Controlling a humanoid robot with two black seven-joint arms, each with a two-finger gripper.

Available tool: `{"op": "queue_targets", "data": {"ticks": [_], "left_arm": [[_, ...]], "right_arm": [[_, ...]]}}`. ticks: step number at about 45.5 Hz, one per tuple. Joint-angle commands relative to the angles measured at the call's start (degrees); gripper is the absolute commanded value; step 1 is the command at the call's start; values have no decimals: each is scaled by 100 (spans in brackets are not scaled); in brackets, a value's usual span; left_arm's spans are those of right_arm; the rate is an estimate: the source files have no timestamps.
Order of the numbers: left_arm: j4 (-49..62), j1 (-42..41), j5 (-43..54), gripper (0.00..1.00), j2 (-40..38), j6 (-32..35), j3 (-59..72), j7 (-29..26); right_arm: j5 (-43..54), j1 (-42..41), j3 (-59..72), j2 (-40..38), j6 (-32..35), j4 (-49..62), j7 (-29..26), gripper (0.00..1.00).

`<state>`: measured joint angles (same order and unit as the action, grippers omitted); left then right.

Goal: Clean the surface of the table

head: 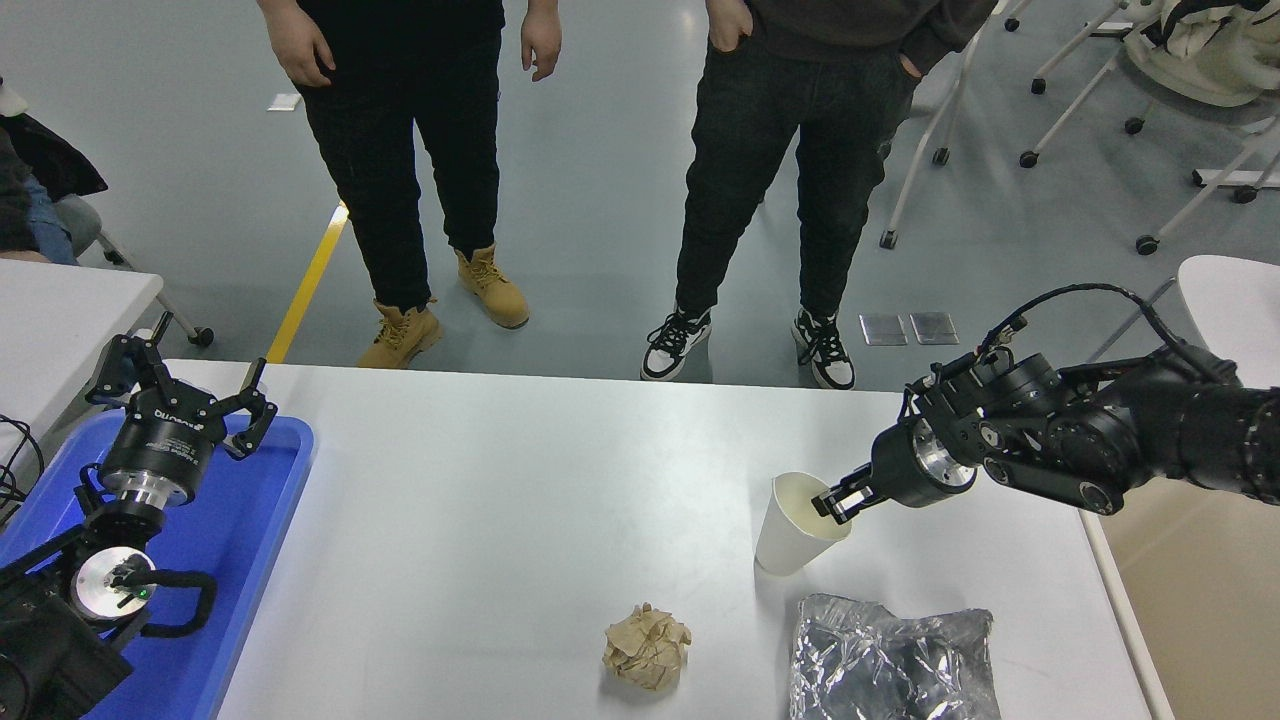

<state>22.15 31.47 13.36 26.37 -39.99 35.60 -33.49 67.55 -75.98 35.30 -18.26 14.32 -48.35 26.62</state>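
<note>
The table surface point(520, 500) is a wide glossy white top that fills the lower middle of the view, running from a blue plastic tray point(250, 530) at its left end to the right edge under the right arm. On its right half a white paper cup point(795, 540) is tipped to the right, its open mouth leaning toward the arm. The right gripper point(832, 503) reaches in from the right edge, above the table's right part, and its fingers are pinched together on the cup's rim at the right side of the mouth, one finger inside the cup and one outside. Near the cup, toward the near edge, lies a crumpled silver foil bag point(890, 655), just beside the cup's base but not clearly touching it. A crumpled ball of brown paper point(647, 647) lies on the table to the left of the bag, apart from both it and the cup.

The left gripper point(182, 388) is parked at the lower left over the blue tray, its fingers spread wide apart and holding nothing. Two people point(600, 150) stand on the grey floor beyond the table's far edge.
</note>
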Motion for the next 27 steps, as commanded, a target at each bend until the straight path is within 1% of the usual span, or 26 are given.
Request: {"op": "queue_targets", "data": {"ticks": [1,6,12,19,27], "left_arm": [[0,0,0,100,0,0,0,0],[0,0,0,100,0,0,0,0],[0,0,0,100,0,0,0,0],[0,0,0,100,0,0,0,0],[0,0,0,100,0,0,0,0]], "right_arm": [[-400,-119,-330,-257,36,-78,71,0],[-699,-338,-471,-450,106,-184,176,0],[-989,-593,-804,-784,431,-254,273,0],[-1068,-637,-1533,-1232,871,-210,282,0],[-1287,-611,-2290,-1654,1178,-149,282,0]]}}
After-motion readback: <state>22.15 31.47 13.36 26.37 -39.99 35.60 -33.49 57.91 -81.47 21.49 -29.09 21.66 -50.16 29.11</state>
